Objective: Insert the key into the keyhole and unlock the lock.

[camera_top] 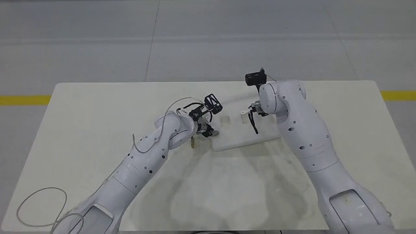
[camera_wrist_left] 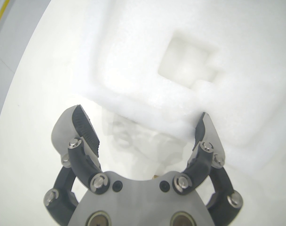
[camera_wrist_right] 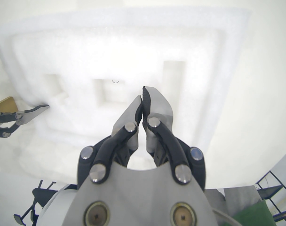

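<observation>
- Left gripper: I log the jaws spread wide, arm bent low at the foam tray's edge, centre of the top view.
- Right gripper: fingers pressed together, angled down over the tray, right of centre.
- Brass padlock: just beside the left gripper.

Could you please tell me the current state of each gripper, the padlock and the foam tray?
Foam tray: lying flat on the table.
Left gripper: open, fingers spread wide on either side of the tray's edge.
Right gripper: shut, fingertips pressed together above the tray.
Brass padlock: beside the left gripper, not clamped; cannot tell if it is locked or unlocked.
</observation>
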`<state>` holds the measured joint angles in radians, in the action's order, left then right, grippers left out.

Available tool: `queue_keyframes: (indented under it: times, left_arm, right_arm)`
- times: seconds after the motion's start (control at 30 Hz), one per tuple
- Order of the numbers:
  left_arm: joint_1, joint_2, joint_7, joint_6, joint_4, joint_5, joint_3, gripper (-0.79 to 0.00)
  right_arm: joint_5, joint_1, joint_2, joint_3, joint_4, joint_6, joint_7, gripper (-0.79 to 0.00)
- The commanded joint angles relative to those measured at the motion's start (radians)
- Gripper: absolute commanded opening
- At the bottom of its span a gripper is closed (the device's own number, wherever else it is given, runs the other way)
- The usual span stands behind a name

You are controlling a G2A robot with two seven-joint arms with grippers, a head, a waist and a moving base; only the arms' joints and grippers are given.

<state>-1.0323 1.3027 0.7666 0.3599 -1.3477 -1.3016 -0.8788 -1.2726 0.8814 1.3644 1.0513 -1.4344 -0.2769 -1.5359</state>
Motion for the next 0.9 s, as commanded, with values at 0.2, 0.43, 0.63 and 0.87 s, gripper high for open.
queue_keyframes:
  times: [0.2, 0.43, 0.63, 0.87]
  left_arm:
    - [-0.002, 0.000, 0.007, 0.003, -0.002, 0.001, -0.004, 0.000]
    - [-0.004, 0.000, 0.010, 0.006, -0.005, 0.001, -0.008, 0.000]
    - [-0.004, 0.000, 0.010, 0.007, -0.005, 0.002, -0.010, 0.000]
    - [-0.003, 0.001, 0.007, 0.004, -0.005, 0.002, -0.011, 0.000]
  right_arm:
    - [0.003, -0.002, -0.001, -0.005, -0.010, -0.003, 0.000, -0.785]
    - [0.007, 0.001, -0.003, -0.007, -0.021, 0.002, 0.000, -0.785]
    - [0.009, 0.003, -0.003, -0.012, -0.032, 0.012, 0.000, -0.785]
    - [0.010, 0.003, -0.003, -0.014, -0.033, 0.014, 0.000, -0.785]
